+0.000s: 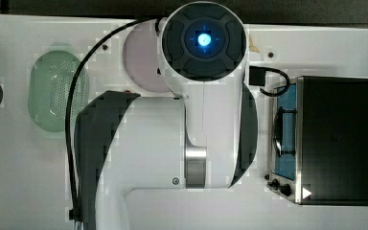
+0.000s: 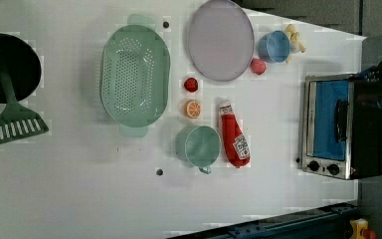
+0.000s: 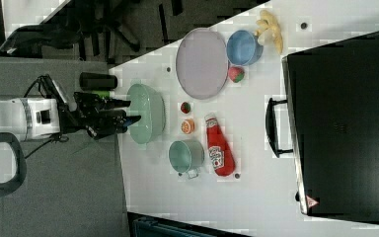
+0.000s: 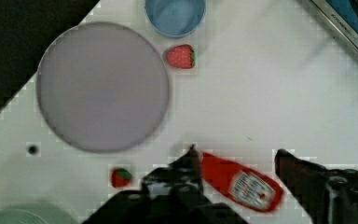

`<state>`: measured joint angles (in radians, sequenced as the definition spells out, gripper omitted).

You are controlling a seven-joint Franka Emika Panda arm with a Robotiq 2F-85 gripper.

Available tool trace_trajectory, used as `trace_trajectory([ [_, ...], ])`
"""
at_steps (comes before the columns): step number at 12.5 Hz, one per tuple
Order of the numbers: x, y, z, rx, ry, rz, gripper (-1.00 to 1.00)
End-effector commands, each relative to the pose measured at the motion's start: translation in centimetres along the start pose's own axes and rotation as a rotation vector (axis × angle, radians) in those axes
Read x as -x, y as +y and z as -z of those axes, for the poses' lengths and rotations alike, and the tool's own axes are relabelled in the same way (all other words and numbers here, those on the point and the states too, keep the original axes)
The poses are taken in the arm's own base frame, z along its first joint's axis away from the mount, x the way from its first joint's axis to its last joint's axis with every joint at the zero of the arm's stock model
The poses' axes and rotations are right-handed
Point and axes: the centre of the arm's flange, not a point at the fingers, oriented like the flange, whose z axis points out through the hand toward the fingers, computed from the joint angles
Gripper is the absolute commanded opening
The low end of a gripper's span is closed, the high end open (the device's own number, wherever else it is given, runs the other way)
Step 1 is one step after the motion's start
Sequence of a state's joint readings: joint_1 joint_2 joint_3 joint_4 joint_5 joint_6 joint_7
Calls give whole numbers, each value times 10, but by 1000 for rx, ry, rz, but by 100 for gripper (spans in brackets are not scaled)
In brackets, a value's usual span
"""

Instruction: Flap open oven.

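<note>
The top view looks straight down, the arm point(image 1: 182, 139) close beneath it, with the oven point(image 1: 326, 141) at the top view's right. The left view looks down from farther off on the table point(image 2: 79, 189) and the oven point(image 2: 343, 127). The right view shares these from another side. The wrist view hangs high above the table.

One oven point(image 2: 343, 127), two cups point(image 2: 198, 145) point(image 2: 273, 46), one plate point(image 2: 221, 40), one colander point(image 2: 135, 74).
</note>
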<state>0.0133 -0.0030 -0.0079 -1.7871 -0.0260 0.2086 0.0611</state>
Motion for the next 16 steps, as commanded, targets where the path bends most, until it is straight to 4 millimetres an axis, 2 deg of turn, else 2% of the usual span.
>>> trace_trajectory([
  [1,41,93,68,-18,-13,-30,58],
  [3,41,93,68,-18,-13,-30,100],
  [7,41,93,68,-18,-13,-30,100],
  [8,41,94,69,-18,-13,-31,90],
  [14,35,100,60,-8,-28,-48,-54],
  [15,33,103,54,0,-38,-54,-65],
  [16,31,106,45,10,-51,-57,-65],
])
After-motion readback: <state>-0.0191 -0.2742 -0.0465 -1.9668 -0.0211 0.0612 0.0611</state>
